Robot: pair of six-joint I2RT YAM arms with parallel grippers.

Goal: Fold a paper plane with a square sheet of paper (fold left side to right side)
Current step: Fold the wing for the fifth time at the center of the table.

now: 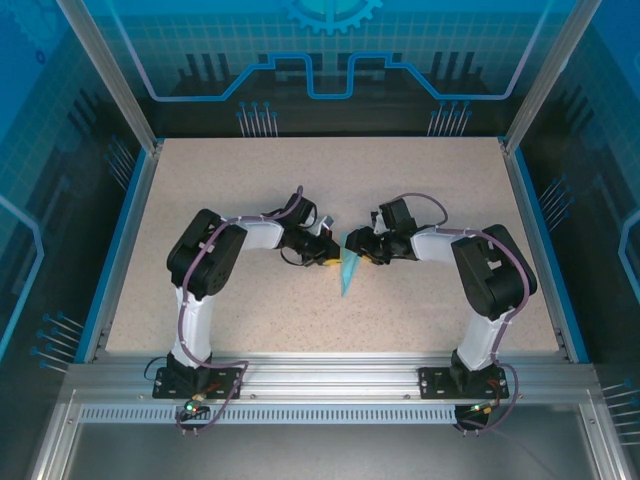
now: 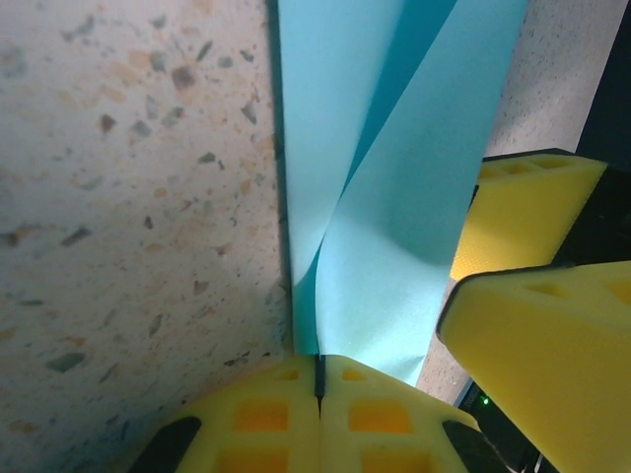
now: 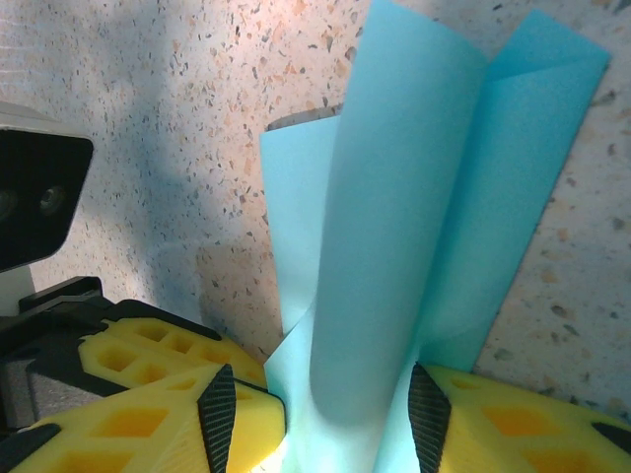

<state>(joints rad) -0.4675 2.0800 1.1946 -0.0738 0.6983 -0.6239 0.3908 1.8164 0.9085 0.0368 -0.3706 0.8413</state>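
Observation:
The light-blue paper point(image 1: 347, 272) lies folded narrow on the speckled tabletop, between the two arms, with a pointed end toward the near edge. My left gripper point(image 1: 330, 258) is shut, and the left wrist view shows its yellow tips point(image 2: 318, 363) pinching one edge of the paper point(image 2: 394, 197), whose flaps rise and curve away. My right gripper point(image 1: 356, 243) faces it from the right. In the right wrist view its jaws point(image 3: 314, 404) stand apart with a bowed flap of the paper point(image 3: 394, 197) between them. The right fingers point(image 2: 523, 212) appear beside the paper in the left wrist view.
Bare speckled tabletop point(image 1: 420, 190) spreads all round the paper. Blue rims point(image 1: 125, 230) bound the table left and right, and an aluminium rail point(image 1: 330, 375) carrying both arm bases runs along the near edge. The left wrist camera housing point(image 3: 30, 197) sits close beside the right gripper.

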